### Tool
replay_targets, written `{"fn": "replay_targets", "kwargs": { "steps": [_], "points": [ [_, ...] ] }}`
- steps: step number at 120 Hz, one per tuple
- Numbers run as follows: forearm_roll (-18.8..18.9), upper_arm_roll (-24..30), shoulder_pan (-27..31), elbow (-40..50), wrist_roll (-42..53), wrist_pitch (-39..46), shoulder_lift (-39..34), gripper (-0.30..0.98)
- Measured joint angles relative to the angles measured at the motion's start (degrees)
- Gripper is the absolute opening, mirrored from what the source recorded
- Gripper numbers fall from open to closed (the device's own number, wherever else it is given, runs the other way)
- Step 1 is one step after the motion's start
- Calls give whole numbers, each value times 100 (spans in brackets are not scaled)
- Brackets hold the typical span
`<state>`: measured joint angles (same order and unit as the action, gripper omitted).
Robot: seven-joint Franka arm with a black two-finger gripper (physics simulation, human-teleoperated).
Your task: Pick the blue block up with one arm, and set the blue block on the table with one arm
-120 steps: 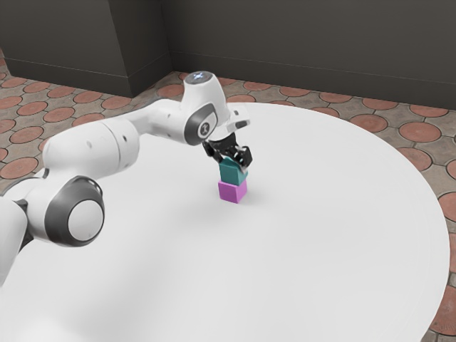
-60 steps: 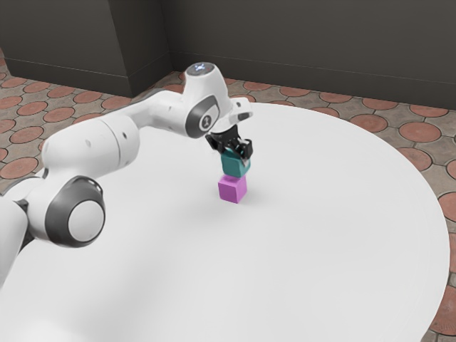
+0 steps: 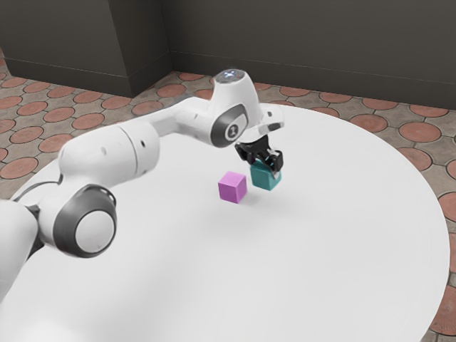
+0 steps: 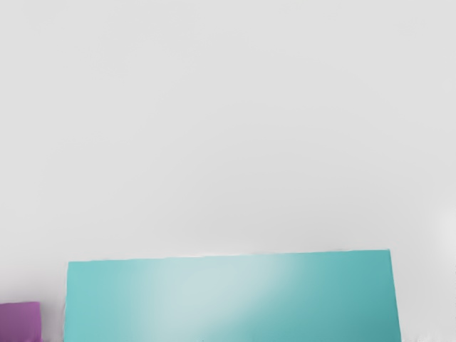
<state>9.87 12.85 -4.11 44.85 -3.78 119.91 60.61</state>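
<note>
White round table (image 3: 320, 249), dark wall (image 3: 299, 35), red-patterned floor (image 3: 420, 132)

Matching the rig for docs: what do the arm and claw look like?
Glossy white arm with rounded, tube-like links. Dark grey bands ring the joints; the big joint near the exterior view's left has a round white cap. A small pale-blue mark sits on the dark wrist top. The claw is black.

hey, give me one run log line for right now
fingers: shut on smooth teal cube | place: beside smooth magenta cube | contact with round white table: unclear
</note>
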Motion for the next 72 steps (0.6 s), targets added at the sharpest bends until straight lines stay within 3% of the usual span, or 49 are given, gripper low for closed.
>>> {"fn": "replay_targets", "kwargs": {
  "steps": [22, 62, 72],
  "points": [
    [-11, 8, -12, 8, -40, 7, 77, 38],
    [-94, 138, 27, 6, -53, 4, 95, 59],
    [-205, 133, 291, 695, -44, -22, -599, 61]
  ]
}}
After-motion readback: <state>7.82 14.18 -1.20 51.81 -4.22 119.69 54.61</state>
